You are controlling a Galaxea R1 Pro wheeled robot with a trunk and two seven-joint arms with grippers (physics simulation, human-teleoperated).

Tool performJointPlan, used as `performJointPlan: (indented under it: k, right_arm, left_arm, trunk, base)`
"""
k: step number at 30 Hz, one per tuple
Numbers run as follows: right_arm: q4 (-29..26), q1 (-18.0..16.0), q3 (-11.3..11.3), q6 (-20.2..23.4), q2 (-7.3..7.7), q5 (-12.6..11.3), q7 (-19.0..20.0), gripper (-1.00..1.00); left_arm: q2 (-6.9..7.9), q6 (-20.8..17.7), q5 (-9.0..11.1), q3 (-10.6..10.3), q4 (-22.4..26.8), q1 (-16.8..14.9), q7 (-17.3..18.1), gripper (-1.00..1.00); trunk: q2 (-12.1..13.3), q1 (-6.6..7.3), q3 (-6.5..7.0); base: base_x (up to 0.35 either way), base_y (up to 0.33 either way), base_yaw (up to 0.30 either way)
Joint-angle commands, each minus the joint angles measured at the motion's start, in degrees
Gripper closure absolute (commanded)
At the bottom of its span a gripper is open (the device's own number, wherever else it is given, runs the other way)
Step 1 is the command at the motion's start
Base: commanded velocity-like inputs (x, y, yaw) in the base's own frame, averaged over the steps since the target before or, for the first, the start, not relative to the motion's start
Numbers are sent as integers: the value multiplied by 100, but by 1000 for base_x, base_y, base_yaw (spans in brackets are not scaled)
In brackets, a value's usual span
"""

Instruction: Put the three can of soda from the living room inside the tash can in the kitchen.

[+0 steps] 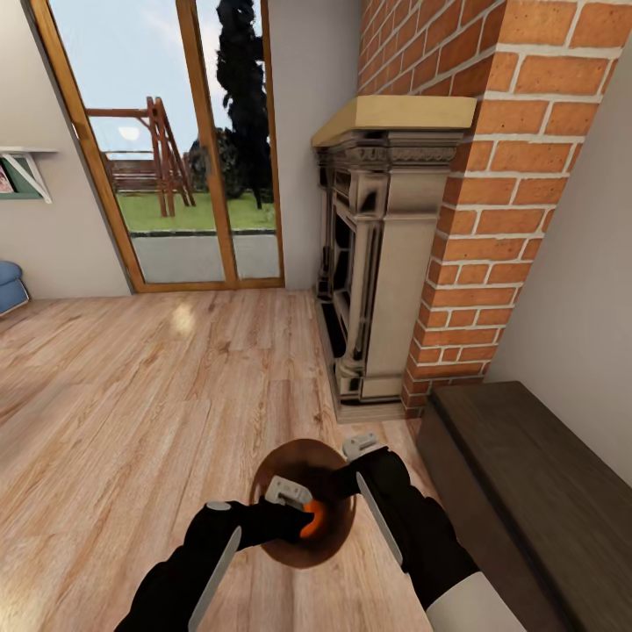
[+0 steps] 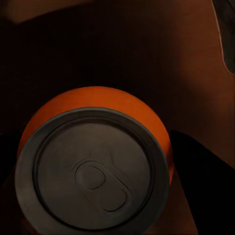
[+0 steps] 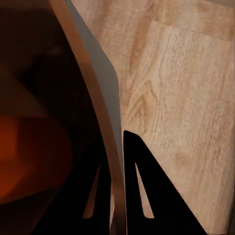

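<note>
Room: living room, with the red brick chimney [image 1: 518,175], carved stone fireplace [image 1: 386,254] and warm wood floor [image 1: 132,395].
Bin: the round tapered trash can with the glossy brown inside [image 1: 303,470] is held up in front of the robot. Its thin rim wall passes between the fingers of the right gripper [image 3: 119,196], which sit close on either side of it, seemingly pinching it.
Can: a bright orange soda can with a flat silver-grey top [image 2: 93,166] lies just ahead of the left gripper [image 1: 294,509], inside the bin's mouth.
Left fingers: I cannot tell whether they are clamping the can.
Handling: likely light, with thin, dent-prone, smooth walls; best gripped across the mid-body, not the lid.
Bin handling: stiff and light, but a rim pinch may let it swing.
</note>
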State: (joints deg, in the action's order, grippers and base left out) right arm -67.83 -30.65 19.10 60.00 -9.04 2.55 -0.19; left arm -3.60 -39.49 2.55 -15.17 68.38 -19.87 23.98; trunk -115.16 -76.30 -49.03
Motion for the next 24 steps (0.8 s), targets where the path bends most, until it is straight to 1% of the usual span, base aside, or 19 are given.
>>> performJointPlan:
  k: [1,4,5,7,11,18,19,24]
  right_arm:
    - [-3,-2,-3,0,-1,-1,29,100]
    - [-2,-2,0,0,1,-1,28,100]
    - [-2,-2,3,0,1,-1,28,100]
    - [-2,-2,4,0,0,0,28,100]
    - [-1,-2,5,0,5,0,28,100]
    - [6,-2,7,0,3,-3,28,100]
    - [6,-2,7,0,3,-2,28,100]
    - [7,-2,14,0,5,-1,28,100]
  left_arm:
    - [0,-1,4,-3,-2,0,-1,100]
    - [0,-1,1,-8,-10,0,-88,100]
    - [0,1,5,-16,-14,0,-194,100]
    - [0,2,7,-43,-16,0,-255,100]
    - [0,3,8,-95,-17,0,-305,100]
    - [-2,14,9,-116,-19,0,-322,100]
    - [-2,16,9,-116,-20,0,-323,-100]
    - [0,43,6,-117,-25,0,-323,-100]
  trunk:
    - [0,0,1]
    - [0,0,1]
    - [0,0,1]
    - [0,0,1]
    - [0,0,1]
    - [0,0,1]
    - [0,0,1]
    - [0,0,1]
  base:
    - [0,0,0]
    - [0,0,0]
    - [0,0,0]
    - [0,0,0]
    - [0,0,0]
    - [0,0,0]
    - [0,0,0]
    - [0,0,0]
